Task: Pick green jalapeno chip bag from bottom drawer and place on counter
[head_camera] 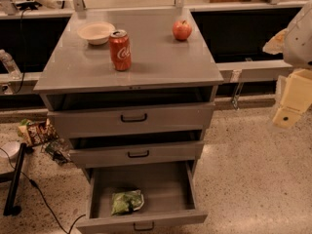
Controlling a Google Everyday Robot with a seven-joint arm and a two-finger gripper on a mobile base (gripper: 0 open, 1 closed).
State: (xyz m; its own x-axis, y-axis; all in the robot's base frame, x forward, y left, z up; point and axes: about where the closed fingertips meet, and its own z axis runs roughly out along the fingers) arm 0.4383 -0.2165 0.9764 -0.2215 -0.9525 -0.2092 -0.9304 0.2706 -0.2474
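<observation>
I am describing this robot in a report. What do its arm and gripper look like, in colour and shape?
Only parts show at the right edge. The arm is a rounded, pale grey-white shell. Below it, the gripper is boxy and cream-yellow, with a dark round spot near its lower end. No cables show.

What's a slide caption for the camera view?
Open bottom drawer holds the green jalapeno chip bag; tool hangs right of the counter.
</observation>
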